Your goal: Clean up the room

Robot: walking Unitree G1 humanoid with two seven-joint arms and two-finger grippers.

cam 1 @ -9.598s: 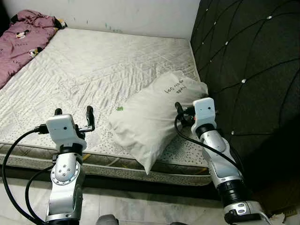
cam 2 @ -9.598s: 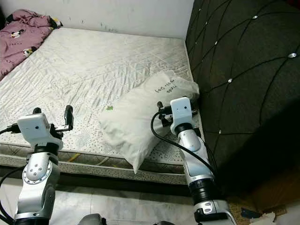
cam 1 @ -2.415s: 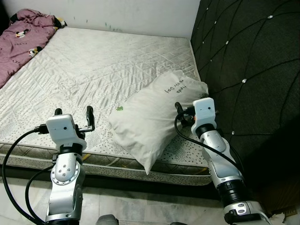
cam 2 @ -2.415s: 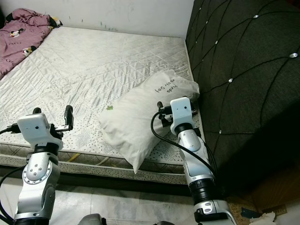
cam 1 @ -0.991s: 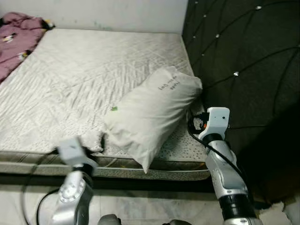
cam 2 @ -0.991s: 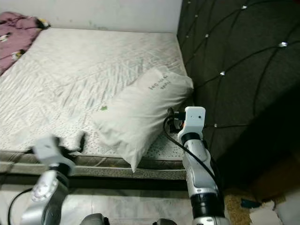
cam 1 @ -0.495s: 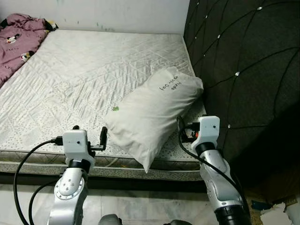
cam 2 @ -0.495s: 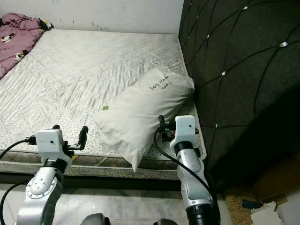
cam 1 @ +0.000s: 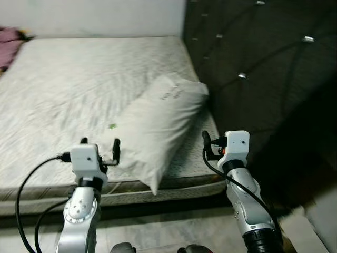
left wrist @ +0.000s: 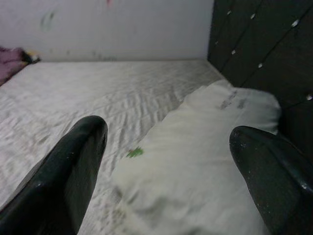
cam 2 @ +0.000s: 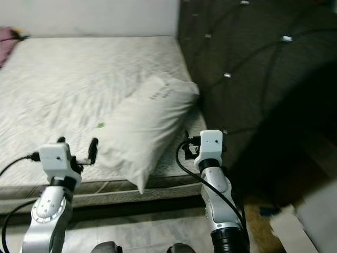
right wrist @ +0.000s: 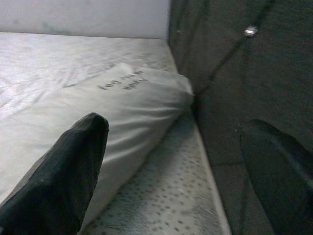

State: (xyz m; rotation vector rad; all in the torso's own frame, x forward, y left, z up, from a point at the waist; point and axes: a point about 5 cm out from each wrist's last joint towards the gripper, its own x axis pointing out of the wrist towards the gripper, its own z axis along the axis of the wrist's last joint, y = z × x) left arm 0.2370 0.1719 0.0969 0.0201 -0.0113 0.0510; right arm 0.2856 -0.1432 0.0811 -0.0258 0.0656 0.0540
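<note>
Arms were held forward, left claw (cam 1: 100, 145) and right claw (right wrist: 171, 161) spread wide, empty, flanking the pillow (cam 1: 152, 124) on the bed (cam 1: 63, 84).

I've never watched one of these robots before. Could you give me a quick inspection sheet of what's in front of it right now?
Surface: bare quilted mattress.
Job's things: white pillow lying slantwise near the headboard, one corner overhanging the mattress edge.
Clutter: purple bedding at the far corner.
Claws: left claw open, empty, left of the pillow; right claw open, empty, between pillow and headboard.
Cables: black cables looped along both arms.
Surroundings: dark tufted headboard, white wall.
</note>
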